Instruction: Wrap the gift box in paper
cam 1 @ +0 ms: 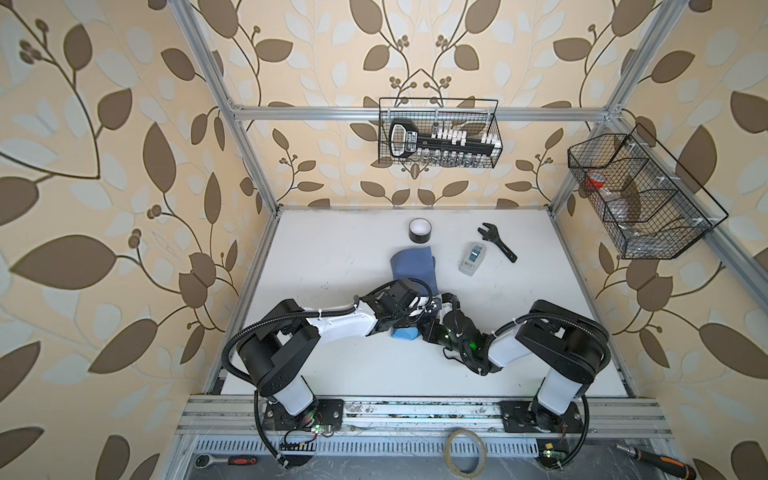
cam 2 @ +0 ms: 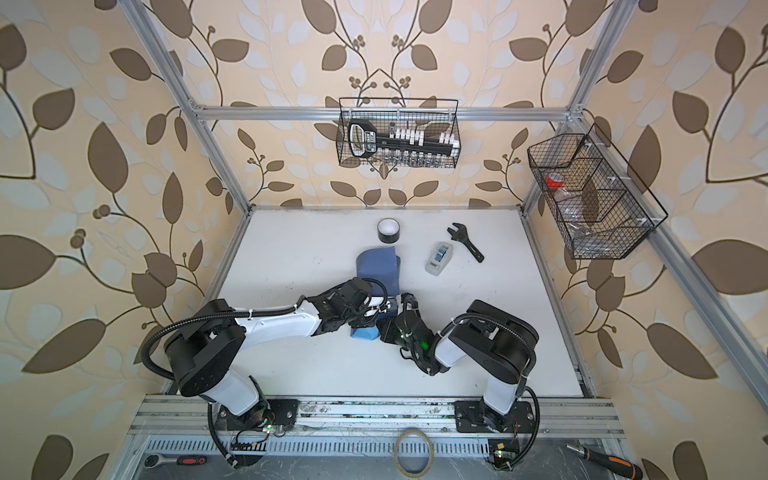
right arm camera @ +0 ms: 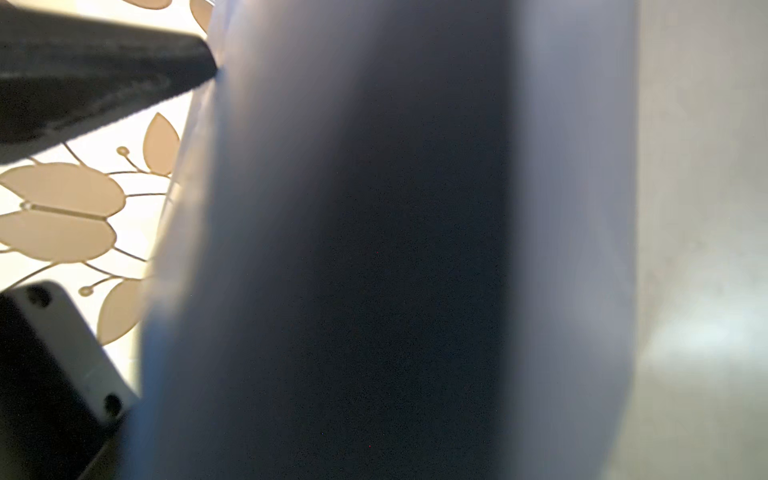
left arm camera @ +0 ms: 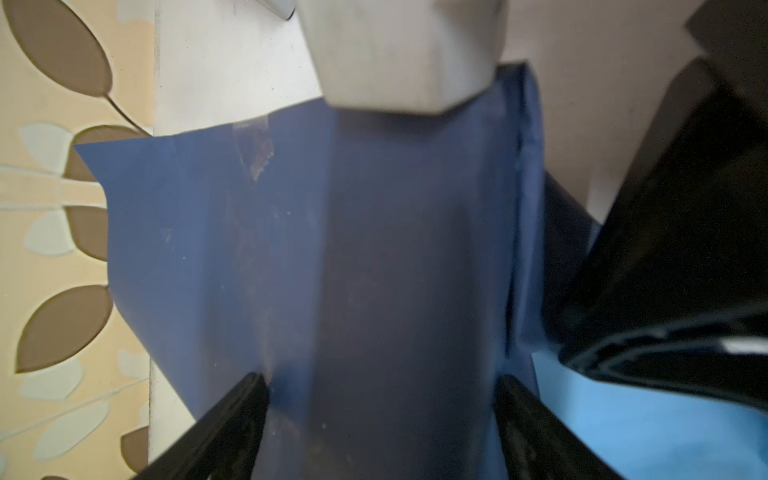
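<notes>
Mid-wrap I'd say: paper folded at frame centre, box hidden, ends left to close; left claw open over it, right claw pinching paper

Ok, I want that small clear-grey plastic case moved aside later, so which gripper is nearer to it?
Right. In a top view, the small clear-grey plastic case lies back and right of the right gripper; the left gripper sits beside it, farther left.

tape roll behind paper, wrench right (beside case)
</notes>
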